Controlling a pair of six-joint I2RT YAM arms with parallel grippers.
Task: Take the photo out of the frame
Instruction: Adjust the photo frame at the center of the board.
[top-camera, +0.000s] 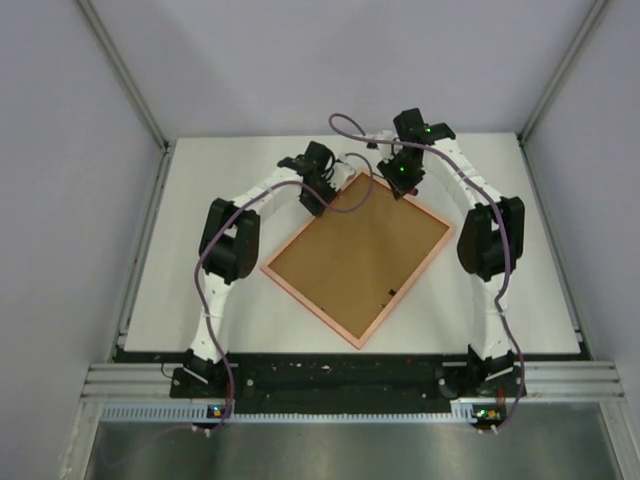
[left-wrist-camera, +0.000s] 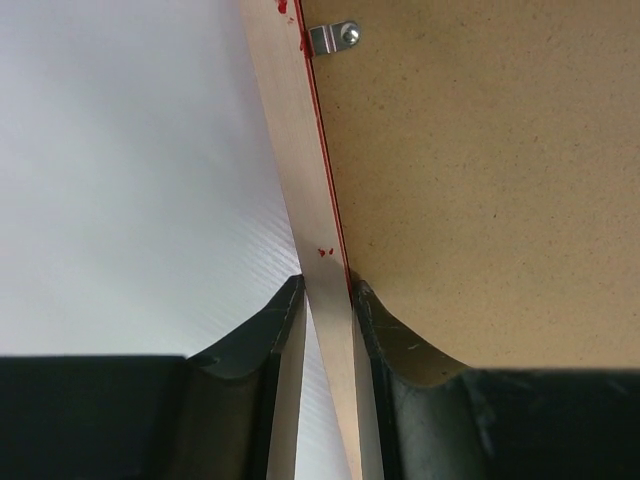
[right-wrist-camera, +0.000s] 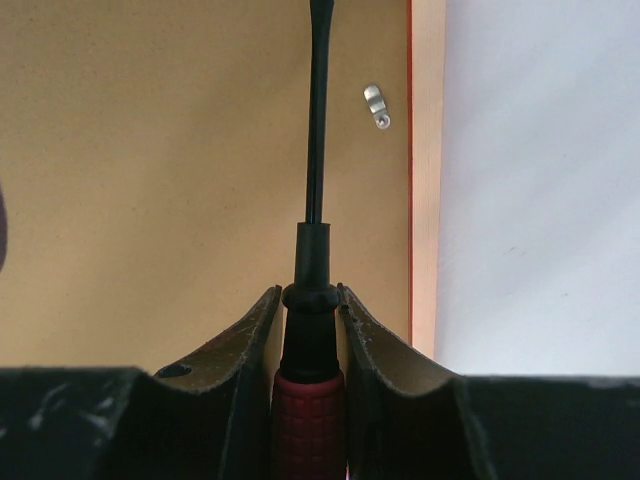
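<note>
The frame (top-camera: 355, 255) lies face down on the white table, its brown back up and its pale reddish rim (left-wrist-camera: 315, 200) showing. The photo is hidden beneath the backing. My left gripper (top-camera: 318, 200) is at the frame's far left edge, and in the left wrist view it (left-wrist-camera: 325, 285) straddles the rim with both fingertips against it. At the far corner, my right gripper (top-camera: 400, 180) is shut on a screwdriver (right-wrist-camera: 310, 400) with a red handle. Its black shaft (right-wrist-camera: 318, 120) reaches out over the brown back.
A small metal retaining clip (left-wrist-camera: 330, 38) sits on the back near the rim, and another clip (right-wrist-camera: 377, 105) lies right of the screwdriver shaft. A small dark fitting (top-camera: 390, 293) is on the back near its front edge. Grey walls enclose the table (top-camera: 230, 170).
</note>
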